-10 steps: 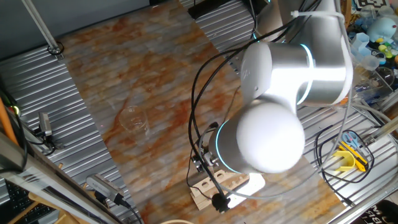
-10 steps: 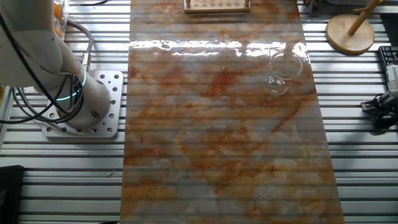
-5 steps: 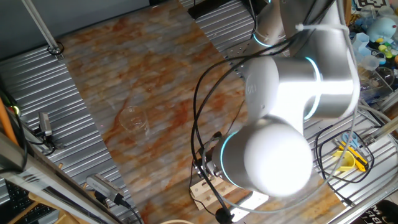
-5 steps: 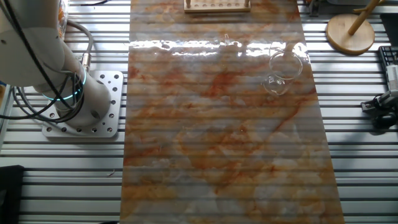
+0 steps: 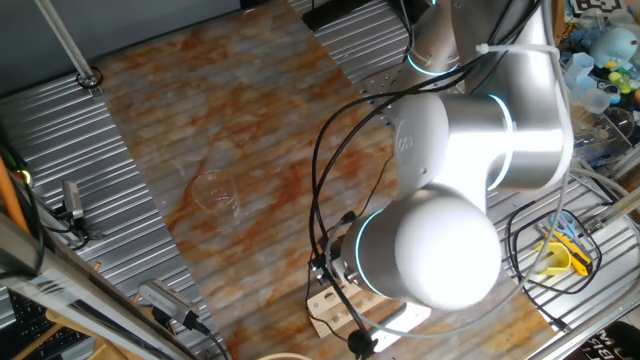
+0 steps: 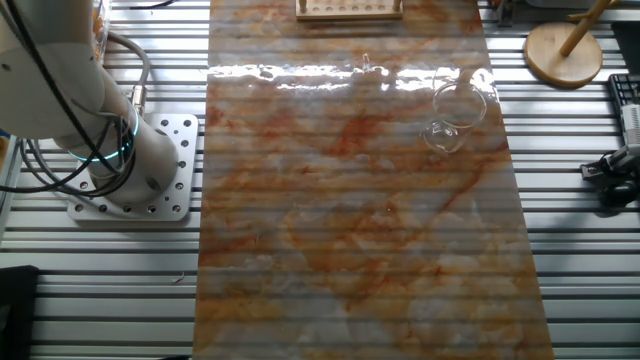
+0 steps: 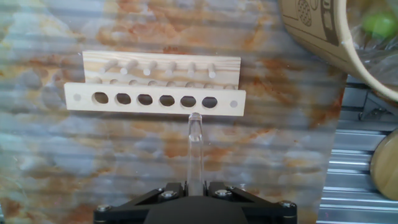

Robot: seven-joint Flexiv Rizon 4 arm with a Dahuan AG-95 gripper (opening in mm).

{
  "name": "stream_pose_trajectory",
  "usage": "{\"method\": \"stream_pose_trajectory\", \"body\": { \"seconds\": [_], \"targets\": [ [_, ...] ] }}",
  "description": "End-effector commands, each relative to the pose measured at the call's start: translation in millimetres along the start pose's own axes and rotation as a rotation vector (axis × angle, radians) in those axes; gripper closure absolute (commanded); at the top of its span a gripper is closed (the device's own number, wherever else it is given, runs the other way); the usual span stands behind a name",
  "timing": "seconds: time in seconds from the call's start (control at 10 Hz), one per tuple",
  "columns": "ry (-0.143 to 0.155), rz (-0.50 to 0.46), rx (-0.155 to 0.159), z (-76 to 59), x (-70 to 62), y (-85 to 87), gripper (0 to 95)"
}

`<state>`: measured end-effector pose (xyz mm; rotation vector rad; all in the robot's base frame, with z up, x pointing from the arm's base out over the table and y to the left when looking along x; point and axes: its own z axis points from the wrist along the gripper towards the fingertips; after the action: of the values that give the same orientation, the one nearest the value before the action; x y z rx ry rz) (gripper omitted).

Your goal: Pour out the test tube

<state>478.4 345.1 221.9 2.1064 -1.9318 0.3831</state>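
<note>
In the hand view my gripper (image 7: 195, 186) is shut on the test tube (image 7: 194, 146), a slim clear glass tube. The tube sticks out forward from between the jaws, and its far end lies just short of the pale wooden rack (image 7: 155, 98) with its row of holes. In one fixed view the big white arm (image 5: 450, 220) hides the gripper and tube, and only a corner of the rack (image 5: 328, 308) shows. The clear glass beaker (image 5: 215, 190) stands apart on the marbled mat and also shows in the other fixed view (image 6: 455, 115). There the rack (image 6: 349, 8) sits at the top edge.
A round wooden and cardboard object (image 7: 323, 31) lies right of the rack in the hand view. A wooden stand (image 6: 565, 50) is at the top right. The arm's base (image 6: 130, 165) stands left of the mat. Cables (image 5: 325, 200) hang by the arm, and tools (image 5: 565, 255) lie at the right.
In the one fixed view the arm has shifted slightly down and to the right and now covers more of the rack. The beaker has not moved.
</note>
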Motion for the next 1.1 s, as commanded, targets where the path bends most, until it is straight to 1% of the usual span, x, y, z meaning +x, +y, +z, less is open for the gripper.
{"method": "stream_pose_trajectory", "body": {
  "seconds": [0.1,0.4,0.5,0.8,1.1],
  "targets": [
    [0.020,-0.017,-0.005,-2.7,-2.0,-3.6,95.0],
    [0.040,-0.045,-0.011,-2.1,-4.9,-13.2,95.0],
    [0.042,-0.053,-0.011,-1.3,-5.5,-14.0,95.0],
    [0.062,-0.073,-0.015,3.6,-9.9,-15.1,95.0],
    [0.068,-0.072,-0.016,5.3,-13.7,-16.0,95.0]
  ]
}}
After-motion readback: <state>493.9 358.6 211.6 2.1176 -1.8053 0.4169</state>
